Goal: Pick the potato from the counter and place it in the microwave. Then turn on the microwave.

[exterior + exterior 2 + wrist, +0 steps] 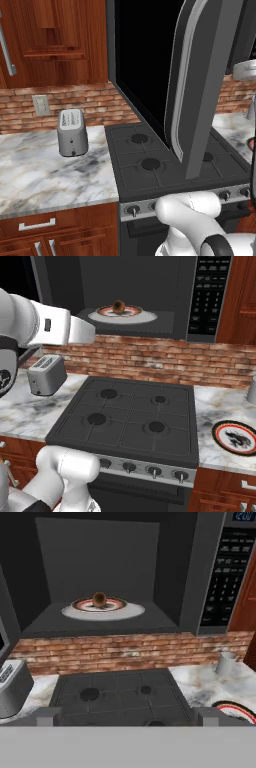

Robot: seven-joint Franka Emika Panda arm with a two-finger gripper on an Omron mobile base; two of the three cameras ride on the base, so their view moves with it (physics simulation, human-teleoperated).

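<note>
Small brown round potato (99, 599) sitting on a red-rimmed plate (116, 604), plate resting on the pale round turntable (132, 611) inside the open cavity of the large dark-grey microwave (205, 572). Black keypad panel (208, 298) down the microwave's right side. Microwave door (200, 85) swung fully open, black glass with long curved silver handle (184, 80), hanging out over the black four-burner gas stovetop (131, 416) and blocking much of the left base view.

Gripper (128, 716) back from the cavity, level with it, fingers (47, 716) spread wide with nothing between them. White arm link (55, 326) reaching across the upper left of the right base view.

White-and-grey veined marble counter (40, 170) on both sides of the stove. Small silver toaster (72, 132) on the left stretch, near the red brick backsplash (165, 358). Second red-rimmed plate with dark pattern (236, 437) on the right stretch; silver cup (226, 663) just behind it. Silver stove knobs (154, 472) along the front edge.
</note>
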